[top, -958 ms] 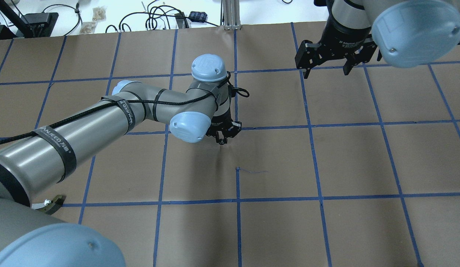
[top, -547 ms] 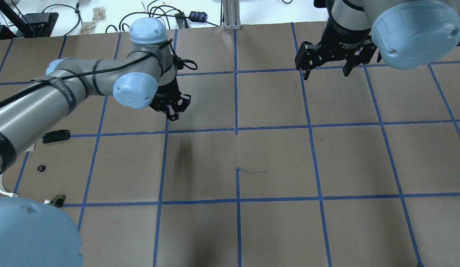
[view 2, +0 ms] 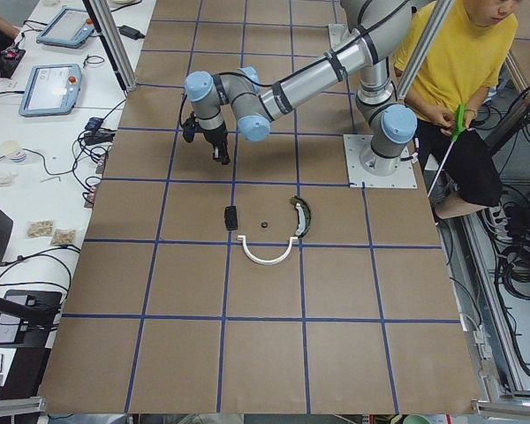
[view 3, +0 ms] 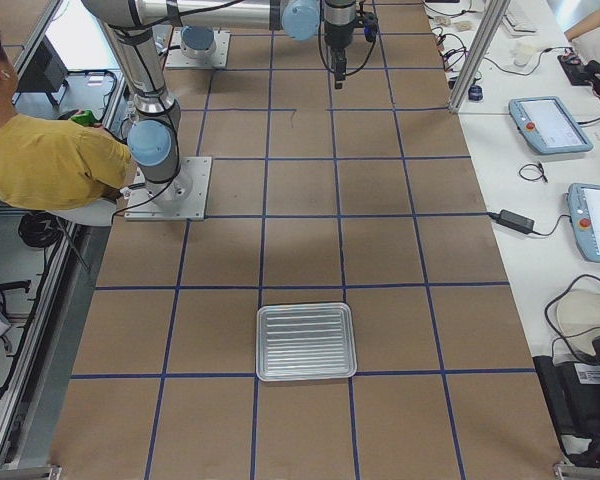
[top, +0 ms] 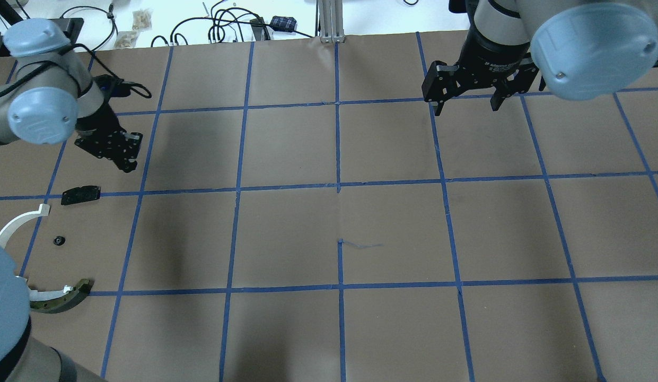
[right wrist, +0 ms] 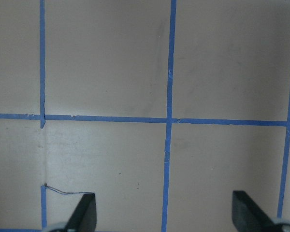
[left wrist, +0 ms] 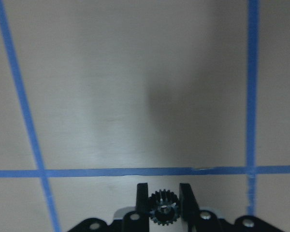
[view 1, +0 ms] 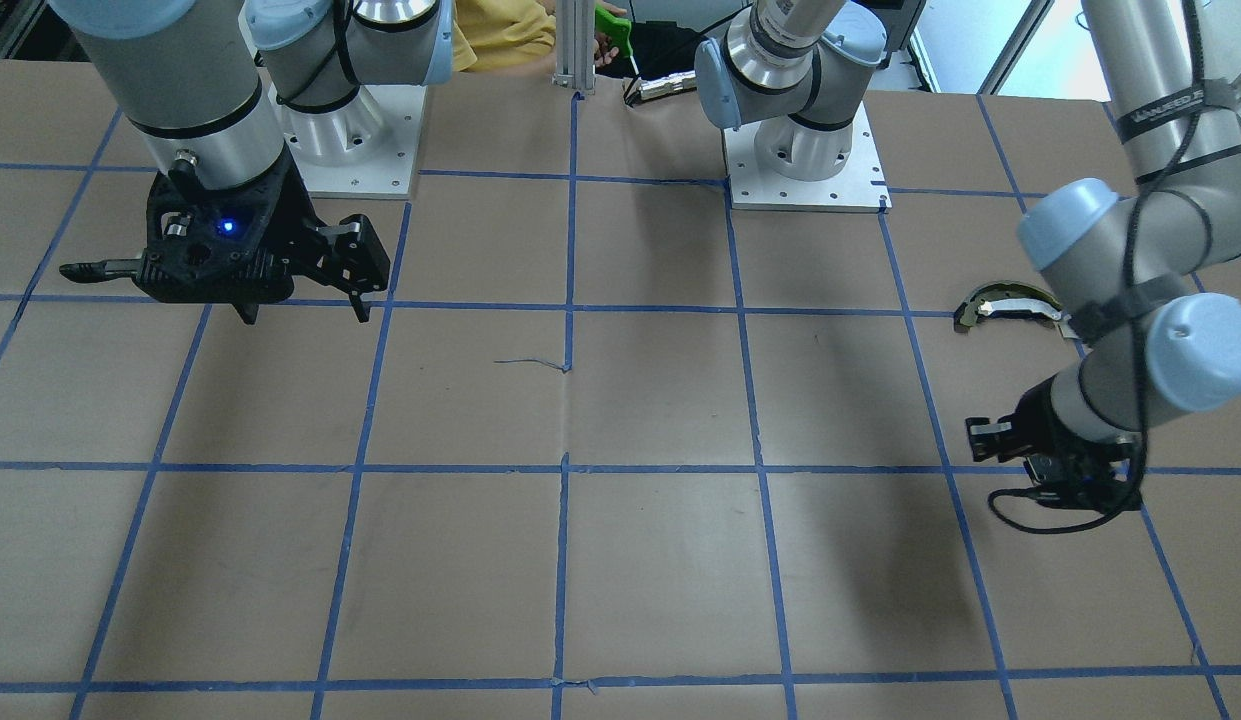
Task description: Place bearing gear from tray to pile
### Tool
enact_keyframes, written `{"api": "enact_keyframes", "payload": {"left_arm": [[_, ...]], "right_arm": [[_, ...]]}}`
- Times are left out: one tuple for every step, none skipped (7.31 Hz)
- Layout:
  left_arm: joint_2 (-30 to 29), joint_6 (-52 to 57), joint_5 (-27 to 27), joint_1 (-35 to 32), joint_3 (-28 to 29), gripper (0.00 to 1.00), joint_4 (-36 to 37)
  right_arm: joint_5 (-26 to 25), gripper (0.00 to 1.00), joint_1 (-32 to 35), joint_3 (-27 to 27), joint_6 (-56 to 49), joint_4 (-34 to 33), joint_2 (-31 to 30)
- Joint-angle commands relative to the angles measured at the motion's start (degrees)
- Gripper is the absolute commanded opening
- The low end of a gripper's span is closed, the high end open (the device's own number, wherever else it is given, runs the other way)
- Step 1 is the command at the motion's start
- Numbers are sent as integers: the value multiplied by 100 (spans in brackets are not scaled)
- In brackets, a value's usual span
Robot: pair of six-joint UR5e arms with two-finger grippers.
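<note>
Slippage is worrying us most: our left hand (left wrist: 163, 191) is pinching the small dark toothed bearing gear (left wrist: 163, 212) between its two black fingers (left wrist: 143, 200). In the left wrist view the pads are bearing on the tooth tips rather than on flat faces, so we are judging that a jolt or a quick wrist turn could let it roll out. The gear is hanging above the brown paper tabletop (top: 392, 233) with its blue tape grid, well apart from the ribbed silver metal tray (view 3: 306, 342) at the robot's right end, and near but not over the pile (view 2: 264, 224). The flat black rectangular piece (top: 80, 194) is lying just beside the hand on the robot's side, with the thin white curved arc strip (top: 18, 225), a tiny black ring (top: 58, 241) and the dark curved metal piece (top: 58, 303) farther on. If we are letting go from up here, a round gear is likely to bounce or roll along the paper and end up apart from the others. If we are coming down too close to the black piece, we are risking a finger knocking it aside and scattering the pile. How high the hand is sitting we cannot tell. Our right hand (top: 466, 106) is hovering with its fingers spread wide and nothing between them, well apart from all this, so we are expecting no clash between arms.
</note>
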Motion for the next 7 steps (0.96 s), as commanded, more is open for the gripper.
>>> {"api": "enact_keyframes", "payload": {"left_arm": [[-44,1108,-16,1230,-316,0,40],[-62,1285,-16,1505,-457,0,66],[-79,1304,1,1612,-519,0,58],[-184,1278,-16,1726,-564,0,84],[-246,1269,1,1744,-573,0,75],[-255,1269,193,1762,-573,0,75],[-264,1217,351,1754,-582,0,58]], "right_arm": [[0,100,0,9,1,0,0],[0,100,0,61,1,0,-9],[0,100,0,71,1,0,-9],[0,100,0,79,1,0,0],[0,100,0,79,1,0,0],[0,100,0,79,1,0,0],[0,100,0,79,1,-9,0]]}}
